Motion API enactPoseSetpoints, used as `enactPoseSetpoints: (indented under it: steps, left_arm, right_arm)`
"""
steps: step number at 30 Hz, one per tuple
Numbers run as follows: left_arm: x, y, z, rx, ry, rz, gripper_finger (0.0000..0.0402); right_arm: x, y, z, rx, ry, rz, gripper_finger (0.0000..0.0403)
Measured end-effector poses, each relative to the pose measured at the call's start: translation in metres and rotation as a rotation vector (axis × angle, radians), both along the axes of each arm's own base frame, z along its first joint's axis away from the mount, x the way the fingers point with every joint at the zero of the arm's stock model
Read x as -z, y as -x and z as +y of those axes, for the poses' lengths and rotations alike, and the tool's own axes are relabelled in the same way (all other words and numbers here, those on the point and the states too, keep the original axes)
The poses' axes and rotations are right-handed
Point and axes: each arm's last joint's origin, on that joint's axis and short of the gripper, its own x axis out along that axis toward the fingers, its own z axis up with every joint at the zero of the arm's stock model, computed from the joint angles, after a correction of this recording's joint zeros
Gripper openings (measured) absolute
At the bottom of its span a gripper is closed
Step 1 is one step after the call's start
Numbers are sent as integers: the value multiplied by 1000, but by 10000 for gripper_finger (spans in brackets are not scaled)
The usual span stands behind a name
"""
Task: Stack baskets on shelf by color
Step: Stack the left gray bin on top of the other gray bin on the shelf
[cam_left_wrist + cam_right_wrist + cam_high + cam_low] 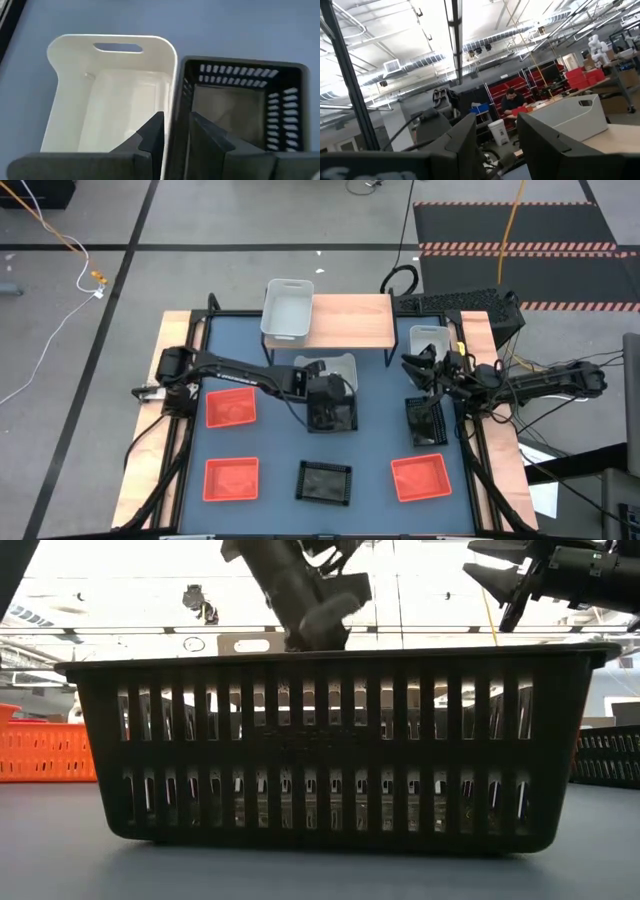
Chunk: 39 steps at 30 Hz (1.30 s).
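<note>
The light-wood shelf (350, 320) stands at the table's far side, with one white basket (287, 308) on its left end. A second white basket (430, 340) sits off the shelf's right end. A third white basket (107, 100) stands on the table beside a black basket (240, 105), and my left gripper (176, 131) is over the seam between them, part open. Two more black baskets (427, 420) (325, 480) and three red baskets (231, 408) (231, 478) (420, 477) rest on the mat. My right gripper (415, 370) hovers open at the right. My left gripper reaches for the white basket's long side wall (170, 107), the one next to the black basket. It comes from above, with both fingers still above the rims, one on each side of the seam. The basket stands upright on the table.
The near black basket (330, 740) fills the low view and hides the table behind it. The shelf's middle and right parts (360, 315) are bare wood. Black rails (190, 430) line the table's sides, and cables lie at the right. A person (512, 102) sits far off in the room.
</note>
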Motion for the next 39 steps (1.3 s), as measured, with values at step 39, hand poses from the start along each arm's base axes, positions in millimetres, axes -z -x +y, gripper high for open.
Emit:
enactPoseSetpoints:
  steps: [39]
  left_arm:
    - [-3,8,-7,171,-26,88,6]
  right_arm:
    - [1,1,0,3,22,18,139]
